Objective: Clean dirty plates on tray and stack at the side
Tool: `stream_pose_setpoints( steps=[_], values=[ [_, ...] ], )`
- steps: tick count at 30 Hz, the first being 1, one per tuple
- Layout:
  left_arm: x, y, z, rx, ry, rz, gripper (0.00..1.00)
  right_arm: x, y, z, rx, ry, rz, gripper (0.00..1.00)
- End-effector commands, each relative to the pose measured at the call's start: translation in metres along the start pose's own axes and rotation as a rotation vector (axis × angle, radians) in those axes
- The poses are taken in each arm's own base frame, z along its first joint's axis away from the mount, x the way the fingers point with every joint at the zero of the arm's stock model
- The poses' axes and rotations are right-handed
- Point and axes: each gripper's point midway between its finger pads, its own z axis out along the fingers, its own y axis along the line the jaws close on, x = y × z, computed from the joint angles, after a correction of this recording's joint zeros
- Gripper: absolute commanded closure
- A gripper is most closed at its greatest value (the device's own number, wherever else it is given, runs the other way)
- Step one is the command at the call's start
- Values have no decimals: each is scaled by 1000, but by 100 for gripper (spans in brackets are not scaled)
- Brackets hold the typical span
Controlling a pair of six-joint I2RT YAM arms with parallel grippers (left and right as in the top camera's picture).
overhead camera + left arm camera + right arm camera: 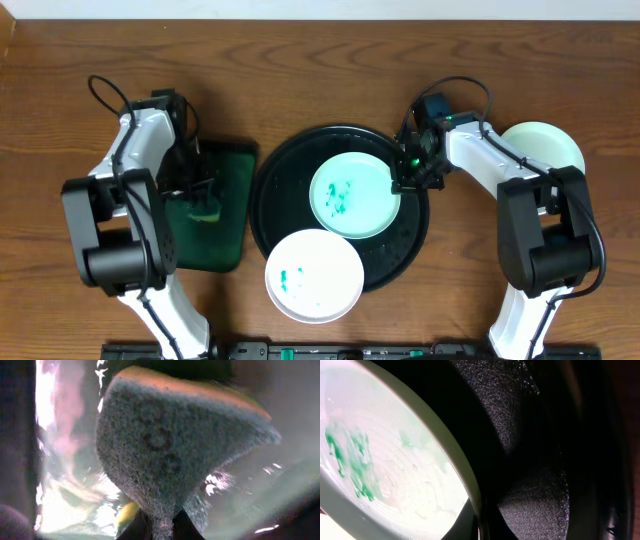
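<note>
holds sponge [170,450] in left gripper [160,527], jaws closed on it, over green tray [235,170]. grips with right gripper [482,525], jaws tight, the rim of smeared plate [395,475] in black tray [275,190]. second plate [313,275] on tray's front rim; plain plate [545,145] at right.

You are viewing a robotics test bench: the left arm [120,200] and right arm [540,220] are mounted at the near edge of a plain wood-grain table [320,60], and the plates [368,205] on the black tray [275,190] carry teal paint-like smears
</note>
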Motion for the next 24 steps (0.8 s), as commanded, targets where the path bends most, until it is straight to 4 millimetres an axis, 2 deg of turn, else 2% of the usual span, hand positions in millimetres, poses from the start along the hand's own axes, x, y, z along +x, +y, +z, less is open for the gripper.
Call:
stream_pose_setpoints(
  steps=[1,5,8,11,17,24],
  values=[
    [-3,1,-46,18,-140,-26,93,21,-24,25,85,94,29,99],
    [7,-1,-87,57,-248,-33,93,21,-23,25,80,94,29,99],
    [15,-5,-107,93,-295,-23,92,21,-22,25,77,96,22,99],
    [19,-15,-110,150,-291,5,93,22,-22,25,77,99,23,99],
    [28,-71,-107,359,-226,121,93,22,-20,26,70,99,20,99],
    [40,-127,-99,383,-208,260,93,23,-20,26,68,102,20,99]
  ],
)
